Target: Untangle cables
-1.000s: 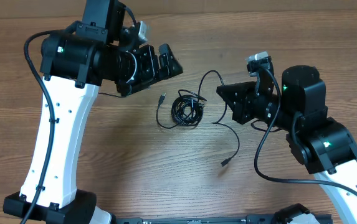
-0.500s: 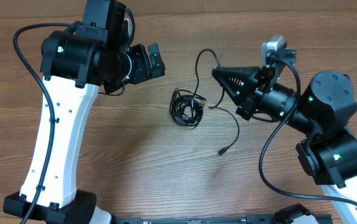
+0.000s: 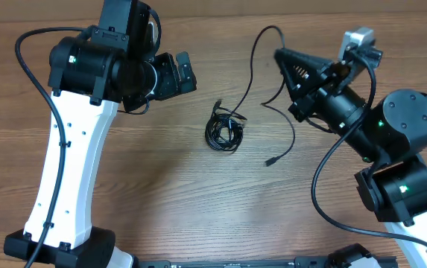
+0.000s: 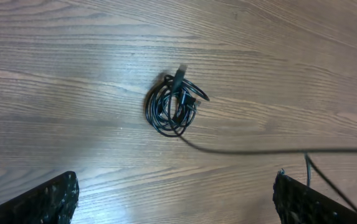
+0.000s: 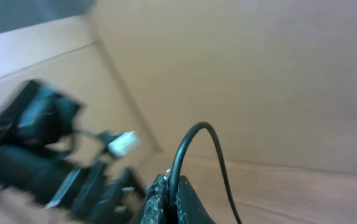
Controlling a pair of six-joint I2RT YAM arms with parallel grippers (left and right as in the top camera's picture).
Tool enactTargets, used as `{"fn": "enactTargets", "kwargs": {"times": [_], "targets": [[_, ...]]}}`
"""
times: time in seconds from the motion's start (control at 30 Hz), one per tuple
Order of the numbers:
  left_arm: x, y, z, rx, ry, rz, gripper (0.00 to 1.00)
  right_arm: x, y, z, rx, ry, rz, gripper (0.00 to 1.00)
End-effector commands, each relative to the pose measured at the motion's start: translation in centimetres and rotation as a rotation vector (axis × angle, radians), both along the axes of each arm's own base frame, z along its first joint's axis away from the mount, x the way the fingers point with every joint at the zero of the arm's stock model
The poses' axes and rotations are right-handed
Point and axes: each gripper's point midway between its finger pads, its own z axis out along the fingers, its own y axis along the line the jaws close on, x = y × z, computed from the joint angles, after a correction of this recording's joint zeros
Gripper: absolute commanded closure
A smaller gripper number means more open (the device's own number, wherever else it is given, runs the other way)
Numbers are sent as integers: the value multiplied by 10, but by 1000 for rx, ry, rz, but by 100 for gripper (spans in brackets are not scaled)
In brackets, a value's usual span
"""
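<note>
The cables are a small black knot in the middle of the wooden table, also seen in the left wrist view. One loose strand rises from the knot, arches over and hangs down to a plug end. My right gripper is raised right of the knot and shut on that strand; in its own view the cord runs up from between the closed fingertips. My left gripper hovers up-left of the knot, open and empty, its fingers wide apart with bare wood between them.
The pulled strand crosses the left wrist view to the right of the knot. Blurred, the left arm shows in the right wrist view. Bare wooden table surrounds the knot.
My right gripper has risen and swung toward the far right, drawing the strand out of the knot. The knot stayed in place. The left gripper drew back slightly, still open.
</note>
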Motion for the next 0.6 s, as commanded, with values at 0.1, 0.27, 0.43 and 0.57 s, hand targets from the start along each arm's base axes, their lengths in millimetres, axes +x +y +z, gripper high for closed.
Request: {"fn": "enactTargets", "kwargs": {"times": [0.1, 0.27, 0.43, 0.57], "targets": [[2, 3, 3, 14, -22, -8, 0, 18, -50, 18, 29, -35, -300, 96], [2, 3, 3, 14, -22, -8, 0, 23, -92, 46, 61, -98, -415, 96], [2, 3, 3, 14, -22, -8, 0, 28, -147, 64, 50, -106, -574, 96], [2, 3, 3, 14, -22, -8, 0, 40, -185, 52, 14, -20, -648, 96]]}}
